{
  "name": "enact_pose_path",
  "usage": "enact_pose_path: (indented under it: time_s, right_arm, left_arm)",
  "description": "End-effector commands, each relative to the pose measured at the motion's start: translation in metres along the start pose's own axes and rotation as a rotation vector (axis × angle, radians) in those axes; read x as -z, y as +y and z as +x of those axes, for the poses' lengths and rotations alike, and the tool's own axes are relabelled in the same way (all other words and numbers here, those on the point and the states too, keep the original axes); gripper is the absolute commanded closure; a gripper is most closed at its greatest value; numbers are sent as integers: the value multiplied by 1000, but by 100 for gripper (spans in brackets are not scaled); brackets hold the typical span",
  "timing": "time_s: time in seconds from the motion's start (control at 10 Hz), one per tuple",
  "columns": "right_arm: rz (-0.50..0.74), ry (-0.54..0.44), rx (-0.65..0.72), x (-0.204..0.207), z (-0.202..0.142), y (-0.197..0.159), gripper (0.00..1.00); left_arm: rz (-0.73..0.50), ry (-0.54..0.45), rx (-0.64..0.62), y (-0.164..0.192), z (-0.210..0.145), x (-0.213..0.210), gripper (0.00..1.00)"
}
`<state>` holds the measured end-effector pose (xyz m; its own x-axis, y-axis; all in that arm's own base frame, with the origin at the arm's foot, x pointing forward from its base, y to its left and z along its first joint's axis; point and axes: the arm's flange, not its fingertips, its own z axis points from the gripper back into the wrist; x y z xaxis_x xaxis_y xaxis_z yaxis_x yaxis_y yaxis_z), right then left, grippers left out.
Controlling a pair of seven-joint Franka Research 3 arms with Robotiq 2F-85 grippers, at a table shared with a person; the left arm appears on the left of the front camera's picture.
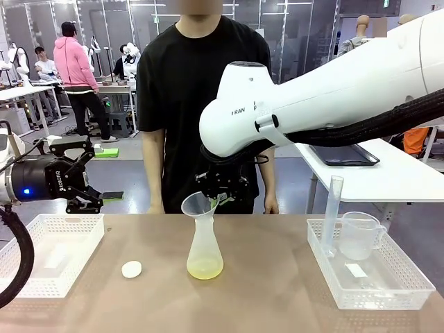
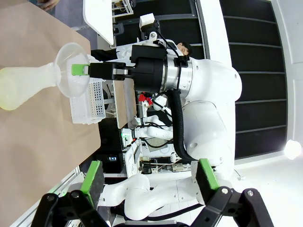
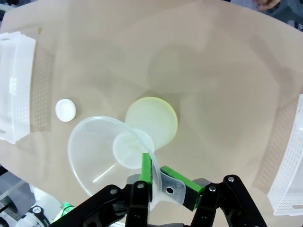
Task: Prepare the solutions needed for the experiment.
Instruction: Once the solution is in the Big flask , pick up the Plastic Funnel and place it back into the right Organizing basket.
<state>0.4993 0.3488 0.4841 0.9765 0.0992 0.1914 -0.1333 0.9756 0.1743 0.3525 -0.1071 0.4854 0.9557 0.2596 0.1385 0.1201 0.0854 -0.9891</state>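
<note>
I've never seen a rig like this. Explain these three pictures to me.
Two white robot arms share a table with a person. The front picture looks across the table; the other two come from cameras on each wrist. The right end effector pinches the rim of a clear funnel at the mouth of a flask holding a little yellow-green liquid. The left end effector hangs open by a tray. A white cap lies on the table; a second tray holds a jug and a cylinder.

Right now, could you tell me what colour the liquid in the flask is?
Pale yellow-green liquid, shallow in the flask; front view shows it best.
</note>
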Motion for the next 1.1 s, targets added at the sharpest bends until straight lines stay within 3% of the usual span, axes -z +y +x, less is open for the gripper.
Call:
enact_pose_path:
  time_s: [0.0,0.7,0.8,0.9,1.0]
  right_arm:
    - [20,12,1,12,-10,-21,100]
    - [36,10,5,9,-11,-35,100]
    - [6,-8,2,9,-9,-33,77]
    - [12,-3,-3,8,-7,-34,77]
    - [13,-2,-4,7,-5,-34,57]
  left_arm:
    - [-24,-8,-21,-2,-2,2,0]
    - [-24,-8,-21,-2,-2,2,0]
    - [-24,-8,-21,-2,-2,2,0]
    - [-24,-8,-21,-2,-2,2,0]
    - [-24,-8,-21,-2,-2,2,0]
